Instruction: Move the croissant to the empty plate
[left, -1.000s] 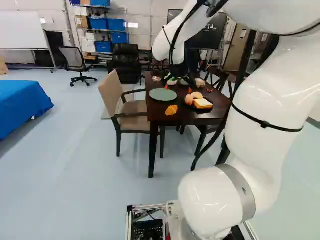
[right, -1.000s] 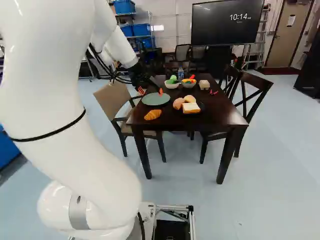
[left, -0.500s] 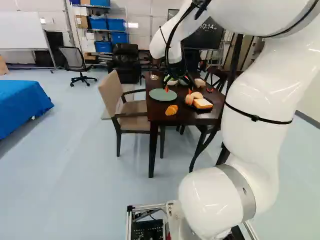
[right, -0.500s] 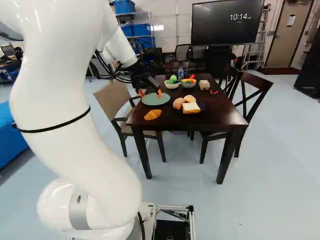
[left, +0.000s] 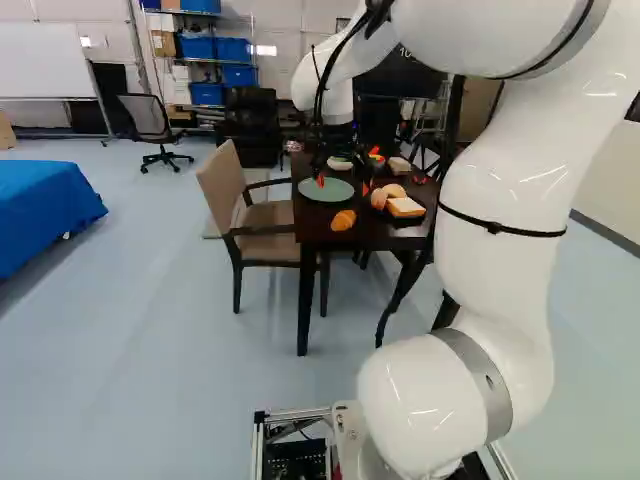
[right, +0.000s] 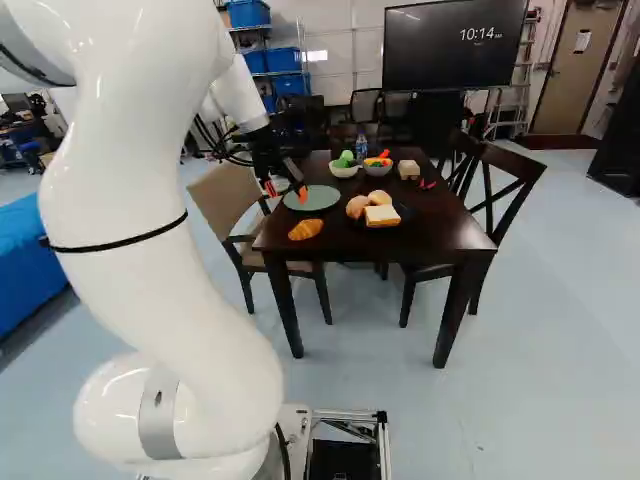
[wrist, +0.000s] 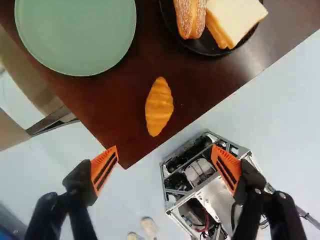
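At the dark brown wooden table (right: 350, 235), the step in hand looks like the approach to the pick-up.
The round green plate (wrist: 75, 35) lies bare on it; the black two-fingered gripper with orange pads (wrist: 164, 146) stands wide open, holding nothing; the golden-brown, ridged croissant (wrist: 159, 107) rests on the table, near its edge and apart from the plate. The next move likely calls for centring the gripper over the croissant, fingers astride its narrow width, then lowering and closing.

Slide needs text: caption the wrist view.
Orange-brown croissant beside round green plate on dark wooden table, ahead of open black gripper.
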